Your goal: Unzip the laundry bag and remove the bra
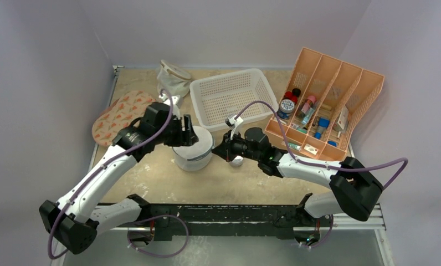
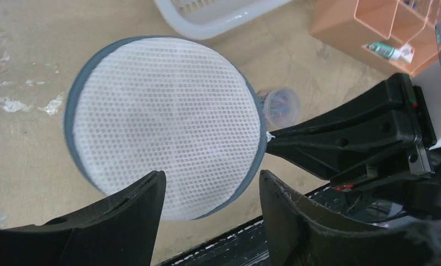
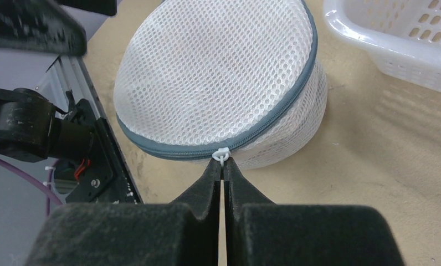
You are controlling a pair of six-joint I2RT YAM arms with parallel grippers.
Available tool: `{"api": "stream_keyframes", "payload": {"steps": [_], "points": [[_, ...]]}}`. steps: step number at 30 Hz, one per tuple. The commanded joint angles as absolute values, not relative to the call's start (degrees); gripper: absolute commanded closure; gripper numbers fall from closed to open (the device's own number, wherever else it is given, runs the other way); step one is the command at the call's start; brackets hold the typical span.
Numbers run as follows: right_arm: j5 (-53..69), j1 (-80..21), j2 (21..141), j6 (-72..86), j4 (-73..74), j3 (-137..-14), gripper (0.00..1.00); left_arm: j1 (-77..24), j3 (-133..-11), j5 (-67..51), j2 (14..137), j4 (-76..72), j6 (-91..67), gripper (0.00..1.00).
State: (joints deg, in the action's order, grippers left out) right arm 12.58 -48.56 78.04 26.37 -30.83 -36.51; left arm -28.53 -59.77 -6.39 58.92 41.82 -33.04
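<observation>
The laundry bag (image 1: pixel 194 152) is a round white mesh drum with a grey-blue zipper rim, and it stands at mid-table. It fills the left wrist view (image 2: pixel 163 116) and the right wrist view (image 3: pixel 224 72), and its zipper looks closed. My right gripper (image 3: pixel 222 164) is shut on the white zipper pull (image 3: pixel 221 154) at the bag's right side; it also shows in the top view (image 1: pixel 220 151). My left gripper (image 2: pixel 210 191) is open over the bag's top, empty, and shows in the top view (image 1: pixel 188 136). The bra is hidden.
A white slotted basket (image 1: pixel 232 97) stands behind the bag. An orange organizer (image 1: pixel 323 105) with bottles is at the right. A patterned oval pad (image 1: pixel 121 116) and a tan-rimmed mesh pouch (image 1: pixel 174 75) lie at the back left. A small round jar (image 2: pixel 282 105) sits under the right arm.
</observation>
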Motion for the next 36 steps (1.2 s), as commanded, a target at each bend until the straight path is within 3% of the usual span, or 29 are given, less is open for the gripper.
{"api": "stream_keyframes", "payload": {"steps": [1,4,7,18,28,36], "points": [[12.15,-48.34,77.07,26.22,-31.29,-38.59,1.0,-37.25,-64.1,2.16,63.02,42.84,-24.68,0.38],[11.87,-48.34,76.97,26.43,-31.23,-38.66,1.0,-44.46,-65.07,7.65,68.14,44.08,-20.1,0.39],[11.8,-48.34,77.12,26.52,-31.11,-39.03,1.0,-49.67,-66.81,12.49,73.76,45.42,-17.63,0.48],[11.64,-48.34,76.27,26.71,-31.81,-38.75,1.0,-50.64,-63.85,13.69,72.76,38.76,-18.63,0.6],[12.15,-48.34,76.55,27.23,-32.96,-38.83,1.0,-50.7,-60.9,9.59,72.59,34.98,-20.31,0.55],[12.42,-48.34,76.63,27.22,-32.17,-38.85,1.0,-50.67,-58.27,12.6,71.11,33.75,-21.81,0.74]]}}
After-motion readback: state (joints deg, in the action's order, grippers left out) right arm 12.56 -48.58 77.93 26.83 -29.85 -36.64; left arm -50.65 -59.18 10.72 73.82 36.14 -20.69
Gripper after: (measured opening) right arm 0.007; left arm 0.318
